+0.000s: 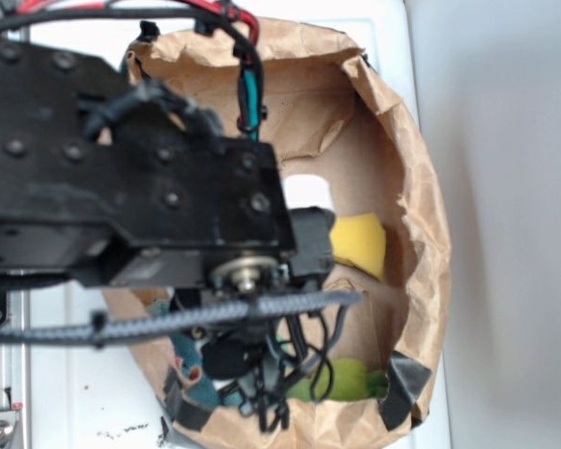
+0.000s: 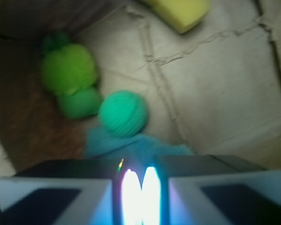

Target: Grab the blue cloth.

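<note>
Wrist view, blurred: blue cloth (image 2: 131, 145) flat on the brown paper bag floor (image 2: 215, 98), touching the near side of the teal-green ball (image 2: 124, 113), near edge hidden behind the gripper (image 2: 140, 187). Jaws drawn almost together, nothing visibly between them (glare there). Fuzzy green toy (image 2: 69, 79) left; yellow sponge (image 2: 180, 11) far, cut off. Exterior view mostly blocked by the arm (image 1: 131, 187).

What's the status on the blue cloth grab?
Hand above the bag floor, nearly shut. Blue cloth just ahead, ungrabbed. Teal-green ball touching the cloth's far edge.
</note>
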Controlling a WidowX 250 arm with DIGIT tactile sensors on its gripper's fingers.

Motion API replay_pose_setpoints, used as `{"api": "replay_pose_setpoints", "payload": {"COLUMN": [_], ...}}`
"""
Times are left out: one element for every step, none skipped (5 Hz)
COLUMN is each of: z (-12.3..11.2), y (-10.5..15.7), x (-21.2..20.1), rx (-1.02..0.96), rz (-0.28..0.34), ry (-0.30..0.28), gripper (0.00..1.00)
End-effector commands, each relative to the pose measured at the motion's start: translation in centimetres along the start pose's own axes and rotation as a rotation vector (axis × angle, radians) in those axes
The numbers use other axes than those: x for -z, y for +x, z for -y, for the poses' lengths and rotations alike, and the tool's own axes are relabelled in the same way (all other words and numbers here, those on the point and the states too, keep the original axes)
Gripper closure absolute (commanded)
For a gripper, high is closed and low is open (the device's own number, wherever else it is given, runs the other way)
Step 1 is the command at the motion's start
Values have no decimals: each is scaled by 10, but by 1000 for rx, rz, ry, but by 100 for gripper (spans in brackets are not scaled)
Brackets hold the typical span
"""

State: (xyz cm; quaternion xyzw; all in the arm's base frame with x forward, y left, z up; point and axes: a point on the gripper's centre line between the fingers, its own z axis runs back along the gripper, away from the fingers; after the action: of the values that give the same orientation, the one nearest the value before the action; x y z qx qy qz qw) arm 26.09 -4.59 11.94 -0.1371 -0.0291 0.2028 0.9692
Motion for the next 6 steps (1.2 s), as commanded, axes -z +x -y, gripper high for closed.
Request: {"api": "replay_pose_setpoints", "payload": {"z": [1,-1,-3,0,5,7], "y": [-14,-18,-17,-19,-26,-35], "x": [28,45,65,77,91,108], "rx": [127,212,226,262,312,365], "rz": [-31,-84,-126,-199,-269,-275], "ry": [16,46,88,70,47,57], "gripper": [0,0,0,0,0,0]}}
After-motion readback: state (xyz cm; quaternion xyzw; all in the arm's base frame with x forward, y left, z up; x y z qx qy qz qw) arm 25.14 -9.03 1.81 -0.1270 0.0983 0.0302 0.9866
